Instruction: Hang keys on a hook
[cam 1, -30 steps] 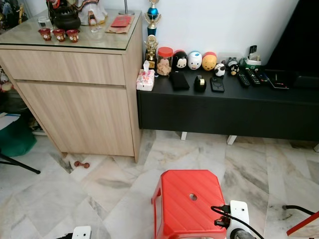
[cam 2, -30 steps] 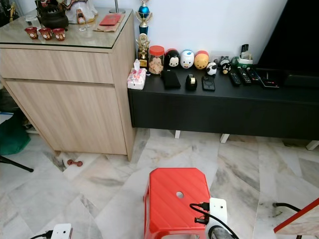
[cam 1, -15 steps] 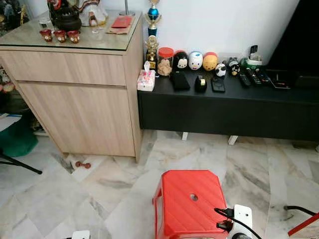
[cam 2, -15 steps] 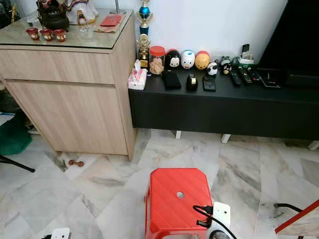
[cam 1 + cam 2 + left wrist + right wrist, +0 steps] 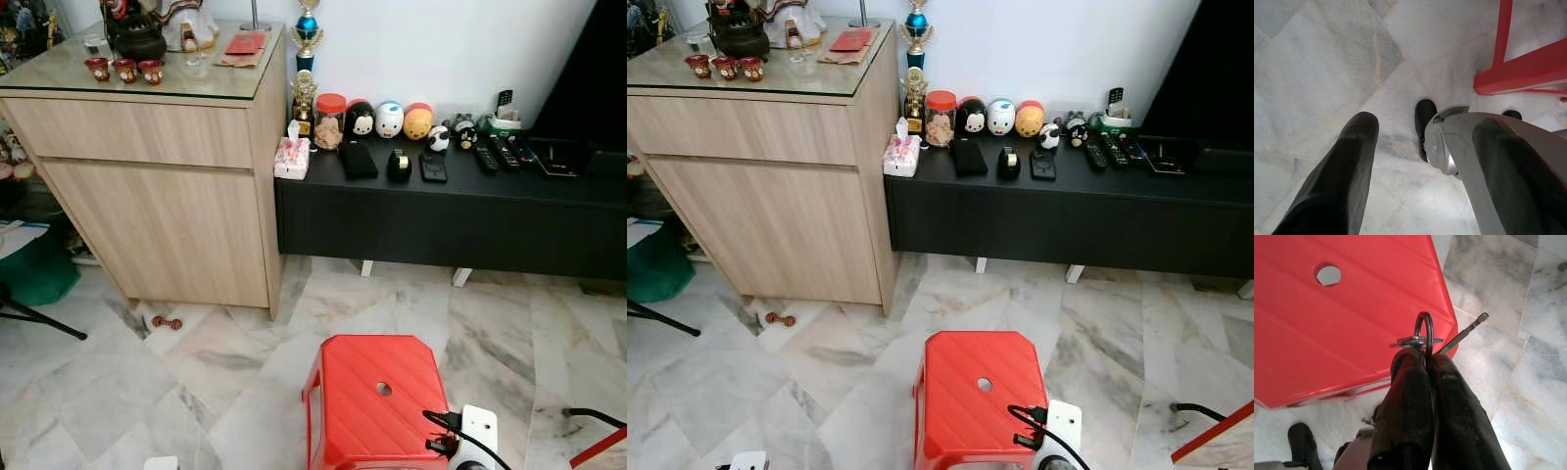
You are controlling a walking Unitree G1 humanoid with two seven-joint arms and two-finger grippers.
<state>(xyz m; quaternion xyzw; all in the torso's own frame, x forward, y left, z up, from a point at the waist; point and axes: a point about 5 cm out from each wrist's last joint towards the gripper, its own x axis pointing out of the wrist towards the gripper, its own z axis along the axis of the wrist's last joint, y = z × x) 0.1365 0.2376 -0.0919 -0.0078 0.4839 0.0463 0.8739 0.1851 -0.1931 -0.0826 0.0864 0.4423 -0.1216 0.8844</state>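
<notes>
Red stool (image 5: 978, 392) before black console (image 5: 1068, 211)

the keys (image 5: 1426, 339) stick out plainly past the right tool's (image 5: 1426, 363) pinched fingers.

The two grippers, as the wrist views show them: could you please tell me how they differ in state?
The right gripper has its fingers pressed together on the keys, above the red stool. The left gripper has its fingers spread apart and holds nothing, over the marble floor. Both have long black fingers pointing down.
</notes>
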